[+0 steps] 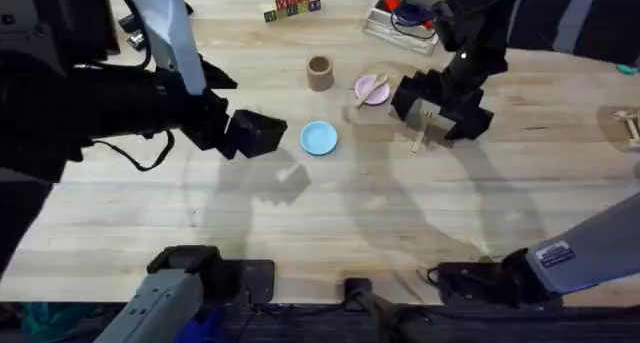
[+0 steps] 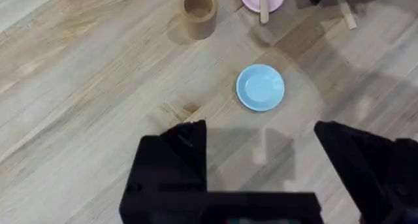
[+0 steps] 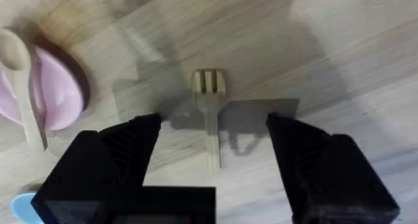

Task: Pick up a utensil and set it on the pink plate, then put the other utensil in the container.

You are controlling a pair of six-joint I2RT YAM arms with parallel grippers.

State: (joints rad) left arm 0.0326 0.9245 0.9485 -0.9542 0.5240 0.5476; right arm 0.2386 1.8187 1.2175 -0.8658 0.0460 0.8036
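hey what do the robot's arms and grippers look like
Both arms are mostly black, with pale grey-white link covers and black cables along them. A white label with dark print sits on the right arm's lower link. The left gripper and right gripper have blocky matte black fingers.

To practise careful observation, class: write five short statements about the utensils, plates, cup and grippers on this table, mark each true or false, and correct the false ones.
1. The wooden spoon lies across the pink plate. True.
2. The wooden fork is inside the brown cup. False: it lies on the table, between the right gripper's fingers.
3. The right gripper is shut. False: its fingers are open, either side of the fork.
4. The blue plate has nothing on it. True.
5. The left gripper holds the spoon. False: it is open and holds nothing, above the table near the blue plate.
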